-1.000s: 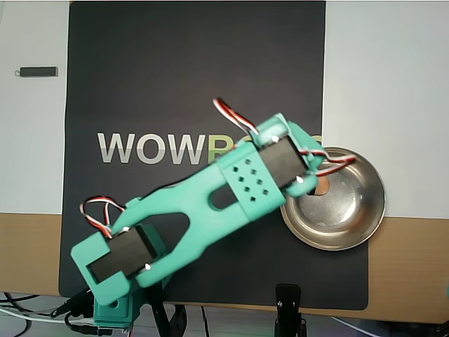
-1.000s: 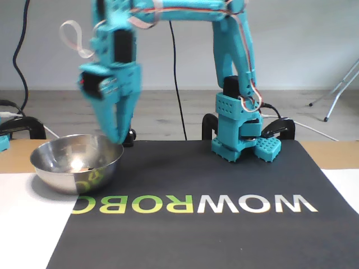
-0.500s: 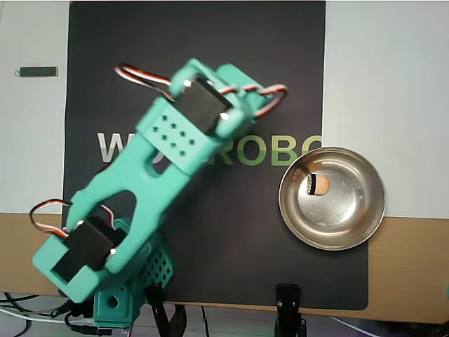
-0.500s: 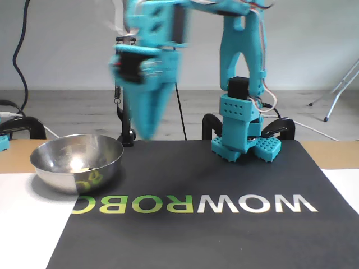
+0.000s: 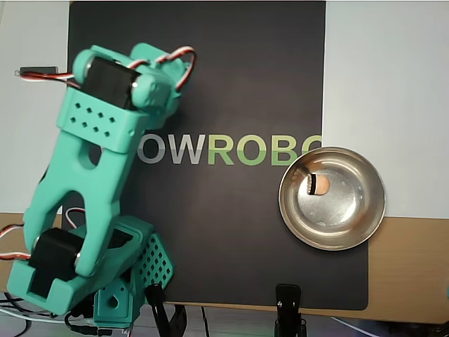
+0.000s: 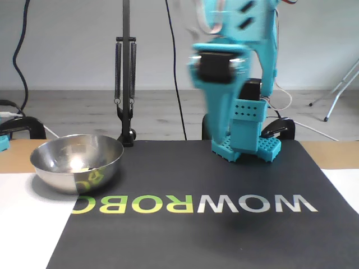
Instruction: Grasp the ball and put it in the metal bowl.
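The peach-orange ball (image 5: 320, 184) lies inside the metal bowl (image 5: 344, 226), in its upper left part, at the right edge of the black mat. In the fixed view the shiny bowl (image 6: 61, 176) stands at the left, and I cannot make out the ball in it. My teal arm (image 5: 98, 126) reaches over the mat's left side, far from the bowl, and its wrist hides the fingers from above. In the fixed view my gripper (image 6: 219, 147) hangs point down in front of the arm's base. It is blurred, narrows to one tip, and holds nothing.
The black mat (image 5: 231, 84) carries the printed letters WOWROBO. A small dark stick (image 5: 31, 71) lies on the white surface at far left. A black clamp (image 5: 287, 298) grips the table's near edge. A black spring-arm stand (image 6: 124, 84) rises behind the bowl.
The gripper has left the bowl and swung across the mat to the far side. The ball stays behind in the bowl, which has not moved.
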Controlling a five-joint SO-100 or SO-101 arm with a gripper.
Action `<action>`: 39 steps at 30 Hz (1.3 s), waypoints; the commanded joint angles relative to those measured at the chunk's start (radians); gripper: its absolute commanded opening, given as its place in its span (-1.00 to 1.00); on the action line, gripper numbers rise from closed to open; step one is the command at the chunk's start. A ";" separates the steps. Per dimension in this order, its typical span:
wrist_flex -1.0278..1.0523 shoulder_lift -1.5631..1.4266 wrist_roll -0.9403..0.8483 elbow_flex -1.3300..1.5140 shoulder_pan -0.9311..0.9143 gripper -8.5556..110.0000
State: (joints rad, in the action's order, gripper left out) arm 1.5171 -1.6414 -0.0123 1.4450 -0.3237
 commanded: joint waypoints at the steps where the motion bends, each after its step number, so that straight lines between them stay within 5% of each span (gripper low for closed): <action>1: 0.003 -0.051 0.014 0.003 0.052 -0.86; 23: -0.018 -0.078 0.055 0.064 0.296 -0.86; 39: -0.569 -0.627 0.051 0.721 0.328 -0.86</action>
State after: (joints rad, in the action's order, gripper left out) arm 0.9910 -2.1476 0.0353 2.1000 0.0015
